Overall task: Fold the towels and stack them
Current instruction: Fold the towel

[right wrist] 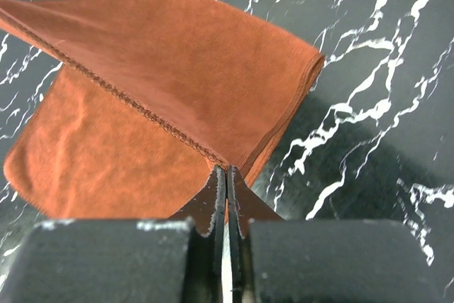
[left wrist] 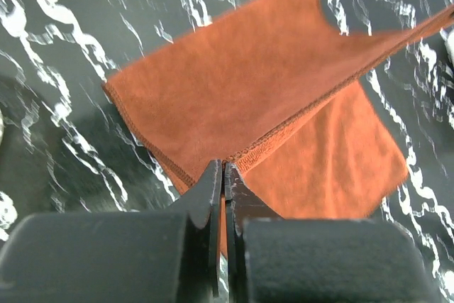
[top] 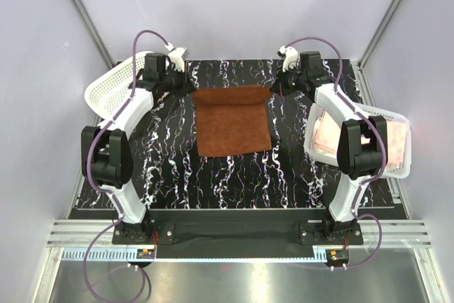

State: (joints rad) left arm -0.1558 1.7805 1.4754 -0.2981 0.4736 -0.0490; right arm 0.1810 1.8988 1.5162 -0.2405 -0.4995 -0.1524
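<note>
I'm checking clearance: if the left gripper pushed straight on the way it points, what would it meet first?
The rust-orange cloth towel it pinches: the left gripper points into the raised layer, with the black white-veined table probably just beyond.

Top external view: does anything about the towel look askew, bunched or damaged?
Nothing serious stands out. The rust towel lies on the table with its far edge raised mid-fold, one corner pinched in the left tool and the other in the right tool. Its near edge runs slightly slanted; no bunching or damage shows.
</note>
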